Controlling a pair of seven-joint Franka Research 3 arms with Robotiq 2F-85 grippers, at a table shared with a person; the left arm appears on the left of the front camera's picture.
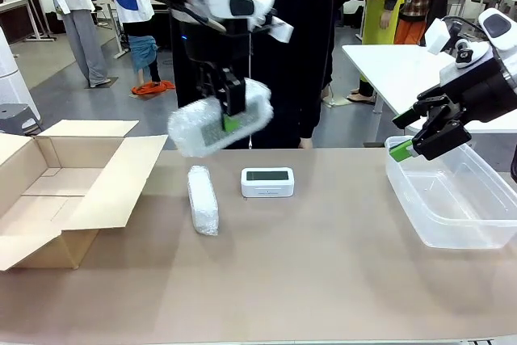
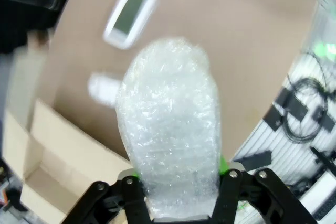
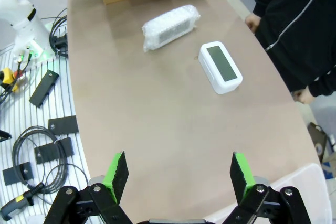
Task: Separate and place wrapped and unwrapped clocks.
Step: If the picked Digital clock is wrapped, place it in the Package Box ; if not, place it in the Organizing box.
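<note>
Nearest, on the bare beige table [image 1: 323, 280]: an oblong bundle in whitish bubble wrap [image 1: 203, 199], flat on the surface, one end toward the robot, just left of the bare white rounded-rectangular digital clock with a grey display [image 1: 267, 182] and not touching it. The clock itself at mid-table, display facing the robot's side.

Well left of the clock: an open brown cardboard box [image 1: 73, 191], flaps spread, one flap reaching toward the lying bundle.

Well right of the clock: a clear plastic tub [image 1: 408, 191] at the table's right side. Over its left rim, the right gripper [image 1: 420, 139], green pads spread wide, nothing between them. From its wrist camera, the clock [image 3: 221, 67] and the lying bundle [image 3: 170, 27] side by side beyond the parted fingers.

Above the clock and a little left, clear of the table: a second bubble-wrapped bundle [image 1: 194, 131], tilted, clamped across its middle by the left gripper [image 1: 229, 111], jaws narrowed onto the wrap. Blurred in the front view.

Behind the clock, at the far edge: a person in black [image 1: 291, 38].
</note>
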